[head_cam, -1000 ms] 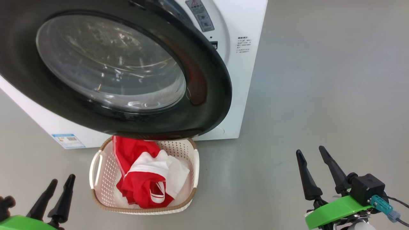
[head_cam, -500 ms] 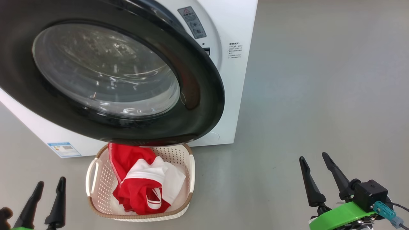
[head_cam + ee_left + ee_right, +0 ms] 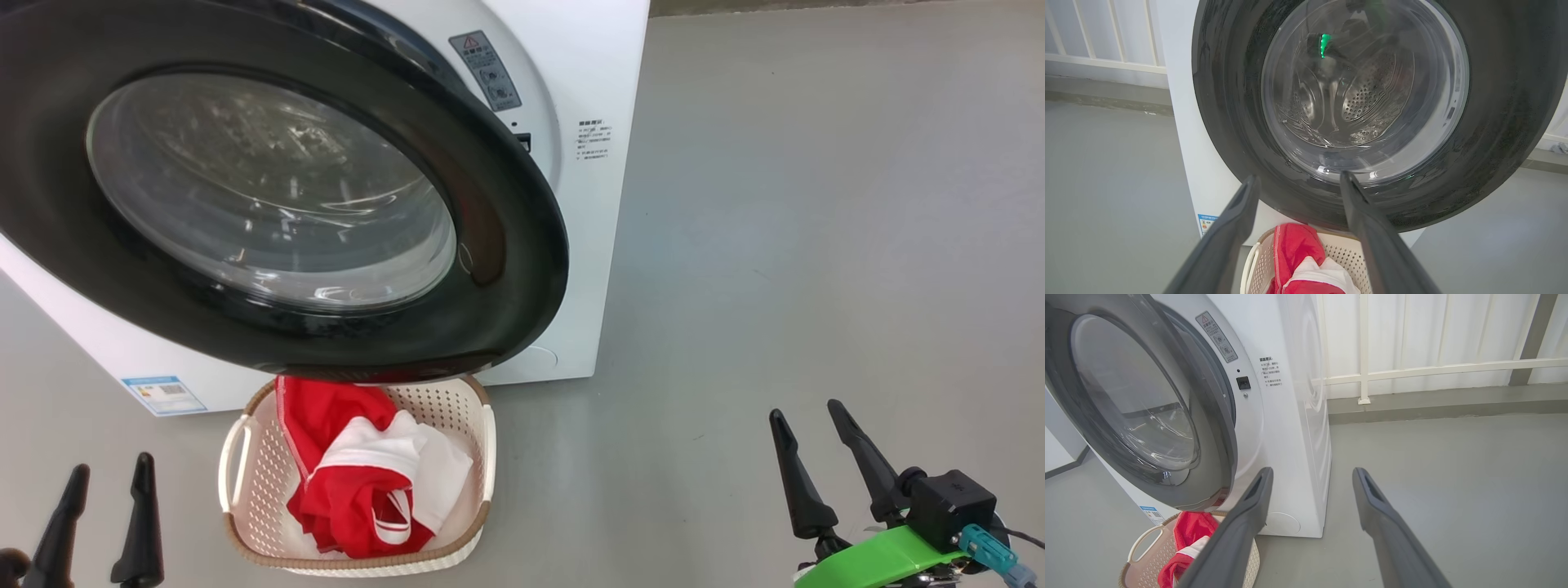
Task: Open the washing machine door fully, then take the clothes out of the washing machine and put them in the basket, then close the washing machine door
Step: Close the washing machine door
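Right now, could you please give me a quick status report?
Open, empty: left gripper, right gripper. Red clothes in basket. Washer door ajar, not yet shut, overhanging basket's far end.

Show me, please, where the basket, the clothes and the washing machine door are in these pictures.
the basket [image 3: 263,483]: head view, on its perforated left wall.
the clothes [image 3: 343,500]: head view, on the red fabric in the basket.
the washing machine door [image 3: 522,269]: head view, on the right side of its black rim.

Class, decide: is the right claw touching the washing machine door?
Apart. The head view shows the open right claw at lower right, with bare floor between it and the washing machine door.
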